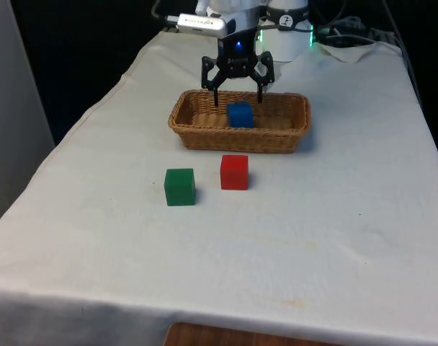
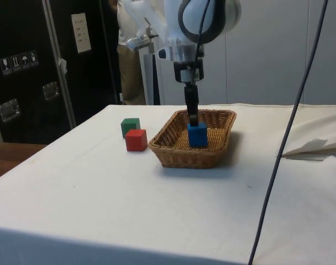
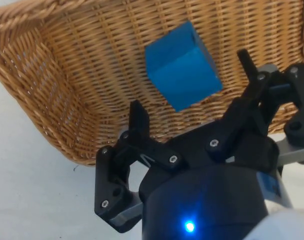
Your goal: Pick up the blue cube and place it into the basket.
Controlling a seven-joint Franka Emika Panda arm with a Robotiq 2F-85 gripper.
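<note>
Our black two-finger tool [image 1: 238, 97] hangs wide open, holding nothing, above the small blue cube [image 1: 240, 114] inside the woven wicker basket [image 1: 197, 133]. We judge it light, rigid, best pinched across opposite flat faces.

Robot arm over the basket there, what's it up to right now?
The gripper hangs open just above the wicker basket, and the blue cube sits inside the basket, free of the fingers. So the cube appears to be already placed. A red cube and a green cube rest on the white cloth in front of the basket, untouched.
</note>
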